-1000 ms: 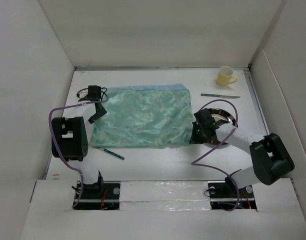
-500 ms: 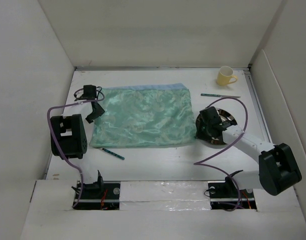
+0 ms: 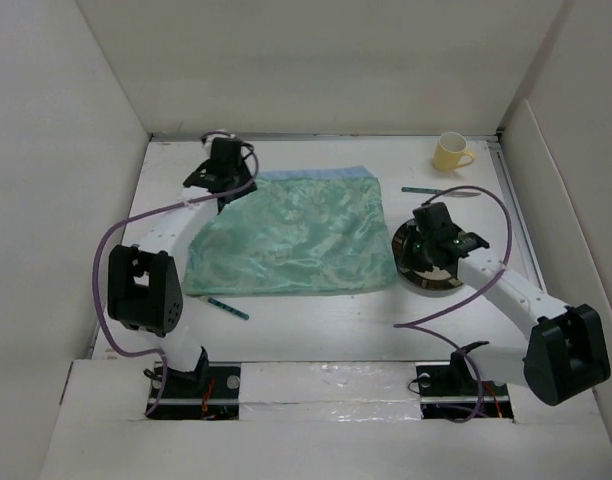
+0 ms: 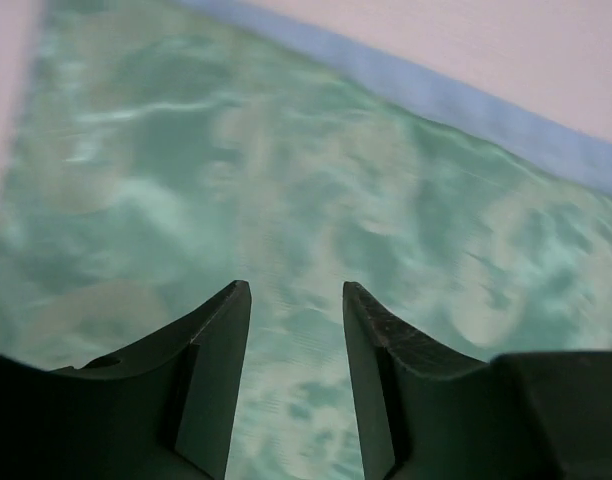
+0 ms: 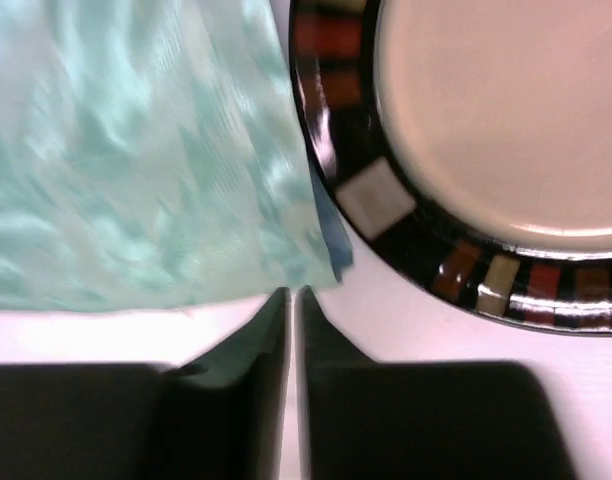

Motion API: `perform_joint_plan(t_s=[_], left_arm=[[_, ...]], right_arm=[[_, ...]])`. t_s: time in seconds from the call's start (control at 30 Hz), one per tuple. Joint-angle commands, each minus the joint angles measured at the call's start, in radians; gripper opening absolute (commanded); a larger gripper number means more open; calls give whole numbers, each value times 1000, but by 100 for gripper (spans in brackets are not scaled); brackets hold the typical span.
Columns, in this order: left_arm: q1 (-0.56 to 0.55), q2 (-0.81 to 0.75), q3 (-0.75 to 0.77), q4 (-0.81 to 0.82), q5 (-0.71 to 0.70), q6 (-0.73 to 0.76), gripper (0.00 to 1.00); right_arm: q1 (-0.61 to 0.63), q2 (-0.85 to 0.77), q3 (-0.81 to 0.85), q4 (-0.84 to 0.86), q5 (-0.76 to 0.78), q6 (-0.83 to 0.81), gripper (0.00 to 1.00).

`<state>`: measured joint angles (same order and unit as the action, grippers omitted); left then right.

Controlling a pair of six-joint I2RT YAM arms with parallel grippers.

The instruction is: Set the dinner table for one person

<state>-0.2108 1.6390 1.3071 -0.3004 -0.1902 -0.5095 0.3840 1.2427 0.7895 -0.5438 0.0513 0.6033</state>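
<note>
The mint-green placemat (image 3: 296,240) lies flat in the middle of the white dinner table (image 3: 316,320). My left gripper (image 3: 226,183) hovers over its far left corner. In the left wrist view that gripper (image 4: 294,295) is open, with only the placemat (image 4: 286,180) showing between its fingers. My right gripper (image 3: 411,272) is at the placemat's near right corner, beside the dark-rimmed plate (image 3: 441,283). In the right wrist view its fingers (image 5: 294,295) stand almost together with nothing between them, the tips at the placemat's edge (image 5: 136,150), and the plate (image 5: 371,195) is just to the right.
A yellow mug (image 3: 451,151) stands at the far right corner. A teal-handled knife (image 3: 441,190) lies just in front of it. Another teal-handled utensil (image 3: 224,307) lies near the placemat's near left corner. White walls enclose the table.
My left arm swung from the placemat's left edge to its far left corner. The right gripper shifted right beside the plate, and the placemat's right edge slid slightly toward the plate.
</note>
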Motion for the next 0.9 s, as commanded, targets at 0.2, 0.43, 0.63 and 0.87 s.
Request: perform_joint_plan(t_s=[0.2,0.43,0.63,0.87], left_arm=[[-370,235,231,-5,83,34,36],[-319,202,225,-8,66,43,35],[-158,98,91,9,98,31,38],[-18,-36,-74,18,94,25,39]], right_arm=[[-128,96,155,269,-103,-53,11],[-128,500,543,145,-57,-97,56],[-137,793,792,-16,8,-96,64],[-128,909,887,-110,-19,-74,62]])
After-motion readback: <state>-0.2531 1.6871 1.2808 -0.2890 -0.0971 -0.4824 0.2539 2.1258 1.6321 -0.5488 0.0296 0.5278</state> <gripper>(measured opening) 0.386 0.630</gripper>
